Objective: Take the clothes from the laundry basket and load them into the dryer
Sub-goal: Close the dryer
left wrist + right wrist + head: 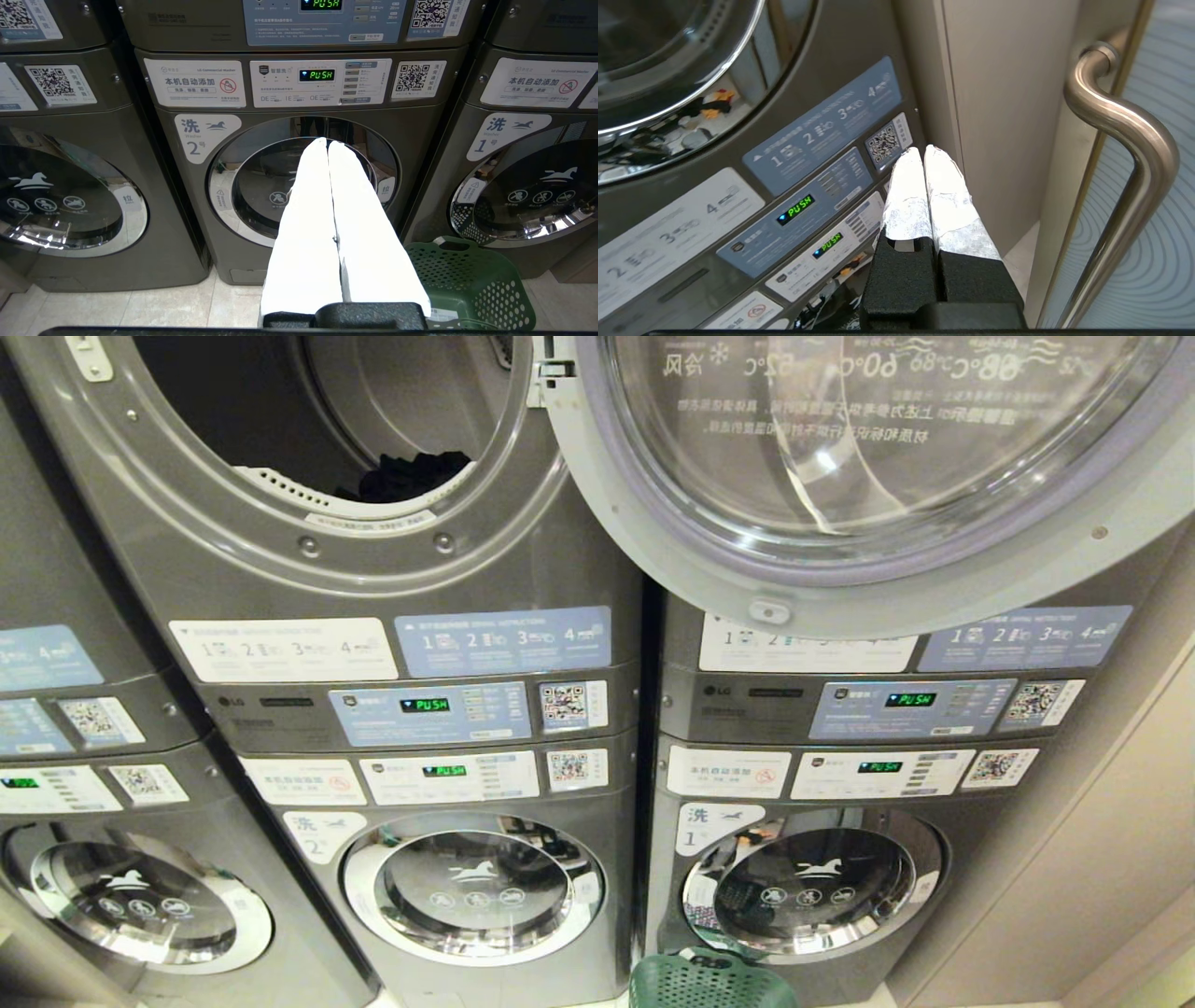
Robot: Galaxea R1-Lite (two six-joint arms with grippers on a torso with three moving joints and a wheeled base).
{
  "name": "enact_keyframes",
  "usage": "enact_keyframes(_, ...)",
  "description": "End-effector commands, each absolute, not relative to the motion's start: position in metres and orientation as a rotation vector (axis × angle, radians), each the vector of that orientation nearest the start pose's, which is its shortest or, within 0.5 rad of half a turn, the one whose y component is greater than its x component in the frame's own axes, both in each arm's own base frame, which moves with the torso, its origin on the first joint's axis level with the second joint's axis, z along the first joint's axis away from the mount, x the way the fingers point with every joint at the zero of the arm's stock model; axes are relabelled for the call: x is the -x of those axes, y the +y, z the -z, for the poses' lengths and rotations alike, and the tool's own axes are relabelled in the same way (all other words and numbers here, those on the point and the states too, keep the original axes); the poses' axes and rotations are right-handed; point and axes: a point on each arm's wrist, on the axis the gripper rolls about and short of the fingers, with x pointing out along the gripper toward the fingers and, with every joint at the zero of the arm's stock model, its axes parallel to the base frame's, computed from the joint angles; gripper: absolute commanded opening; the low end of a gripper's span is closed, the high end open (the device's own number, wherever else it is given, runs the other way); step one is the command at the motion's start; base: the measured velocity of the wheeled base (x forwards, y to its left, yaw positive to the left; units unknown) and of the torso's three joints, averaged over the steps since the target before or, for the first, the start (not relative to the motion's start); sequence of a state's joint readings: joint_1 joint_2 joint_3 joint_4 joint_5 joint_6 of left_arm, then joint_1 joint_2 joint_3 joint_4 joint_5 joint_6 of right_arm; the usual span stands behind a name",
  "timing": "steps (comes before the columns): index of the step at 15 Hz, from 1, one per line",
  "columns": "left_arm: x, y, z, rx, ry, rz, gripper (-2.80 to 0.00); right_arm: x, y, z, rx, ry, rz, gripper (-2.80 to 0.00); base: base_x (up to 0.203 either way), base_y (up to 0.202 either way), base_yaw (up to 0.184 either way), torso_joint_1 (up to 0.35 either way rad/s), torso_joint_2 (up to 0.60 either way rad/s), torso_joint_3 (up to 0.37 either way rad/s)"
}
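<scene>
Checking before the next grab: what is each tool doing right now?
Left tool: closed, holding nothing, facing the lower washer door.
Right tool: closed, holding nothing, near the control panels beside the wall.

Beige wall (1102, 859), pale tiled floor (154, 308)

Self-service laundromat before me: stacked grey dryers (355, 523) over washers (471, 887), numbered machines, QR payment stickers (564, 703), instruction labels (504, 641), green "PUSH" displays (425, 705), tiled floor (140, 308).
</scene>
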State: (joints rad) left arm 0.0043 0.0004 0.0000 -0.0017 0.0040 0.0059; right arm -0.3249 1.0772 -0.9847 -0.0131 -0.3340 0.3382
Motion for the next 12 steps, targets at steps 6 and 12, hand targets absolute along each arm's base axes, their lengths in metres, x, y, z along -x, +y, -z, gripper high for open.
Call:
enact_keyframes(6,0.023,0.000,-0.076,-0.006,-0.003,-0.009,-2.80,-0.148,-0.084,-0.319,-0.428,-0.142,0.510,-2.80,0.000,0.000,0.000,0.000,0.00,0.000)
enact_keyframes(12,0.023,0.000,-0.076,-0.006,-0.003,-0.009,-2.80,-0.196,-0.108,-0.329,-0.469,-0.328,0.097,-2.80,0.000,0.000,0.000,0.000,0.00,0.000)
